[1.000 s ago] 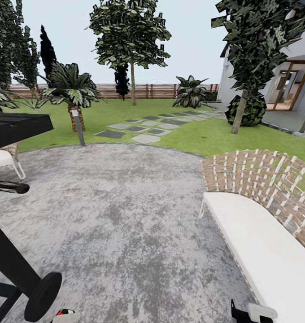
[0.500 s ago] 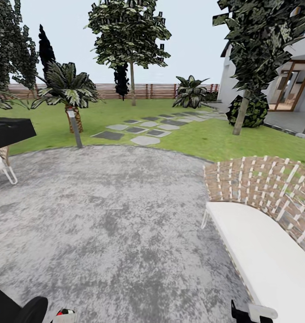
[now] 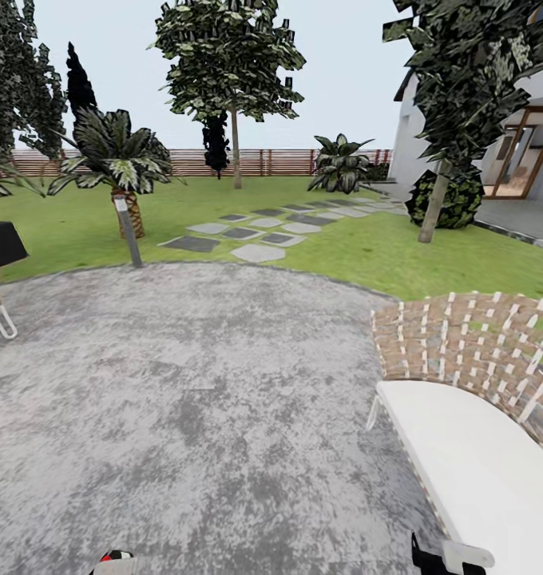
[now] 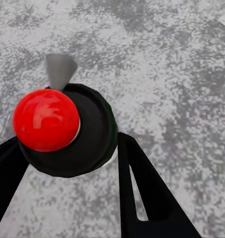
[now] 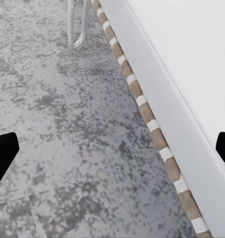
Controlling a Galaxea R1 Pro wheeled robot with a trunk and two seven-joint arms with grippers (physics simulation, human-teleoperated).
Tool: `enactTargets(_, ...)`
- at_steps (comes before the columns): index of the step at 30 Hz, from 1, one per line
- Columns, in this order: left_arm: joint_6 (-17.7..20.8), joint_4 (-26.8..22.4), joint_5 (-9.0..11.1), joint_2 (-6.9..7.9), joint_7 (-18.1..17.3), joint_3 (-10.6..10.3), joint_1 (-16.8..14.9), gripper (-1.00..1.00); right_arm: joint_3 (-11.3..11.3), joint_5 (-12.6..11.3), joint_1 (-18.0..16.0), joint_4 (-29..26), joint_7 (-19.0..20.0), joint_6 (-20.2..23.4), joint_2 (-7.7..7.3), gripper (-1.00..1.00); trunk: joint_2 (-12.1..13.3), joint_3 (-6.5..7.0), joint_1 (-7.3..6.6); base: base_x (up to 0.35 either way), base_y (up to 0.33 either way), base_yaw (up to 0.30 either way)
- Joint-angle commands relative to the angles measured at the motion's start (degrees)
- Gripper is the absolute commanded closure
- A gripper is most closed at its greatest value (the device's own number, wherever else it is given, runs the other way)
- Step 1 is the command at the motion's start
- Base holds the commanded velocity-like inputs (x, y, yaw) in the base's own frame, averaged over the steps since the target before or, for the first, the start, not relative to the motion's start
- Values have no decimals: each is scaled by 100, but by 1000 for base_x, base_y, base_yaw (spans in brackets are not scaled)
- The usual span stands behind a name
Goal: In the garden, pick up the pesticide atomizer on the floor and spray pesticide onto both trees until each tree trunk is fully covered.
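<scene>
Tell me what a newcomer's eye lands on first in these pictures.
First, the wide grey paved circle in the foreground of the head view, with a woven-backed white lounge seat at its right edge. Beyond it, green lawn with stepping stones leads towards a tall tree by the slatted fence, and another tree stands near the house. At the left wrist, the left gripper holds the red-topped pesticide atomizer.

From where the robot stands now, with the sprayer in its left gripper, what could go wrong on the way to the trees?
1. The woven lounge chair sits close beside the right gripper, whose fingers are spread apart; turning right might clip its frame.
2. The pesticide atomizer is held between the left gripper's fingers; bumps on the way could loosen it.
3. A thin post and a short palm stand at the lawn edge, on the left of the path toward the far tree.
</scene>
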Motion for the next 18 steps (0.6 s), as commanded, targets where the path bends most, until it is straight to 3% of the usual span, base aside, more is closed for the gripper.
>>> enactTargets(1, -18, 5, 32, 0, -3, -7, -3, 100, -7, 25, -4, 5, -16, -15, 1, -100, -2, -5, 2, 336, 0, 0)
enactTargets(18, -18, 4, 32, 0, -1, -7, -3, 100, -7, 25, -4, 1, -16, -15, 0, -100, -2, -5, 2, 337, 0, 0)
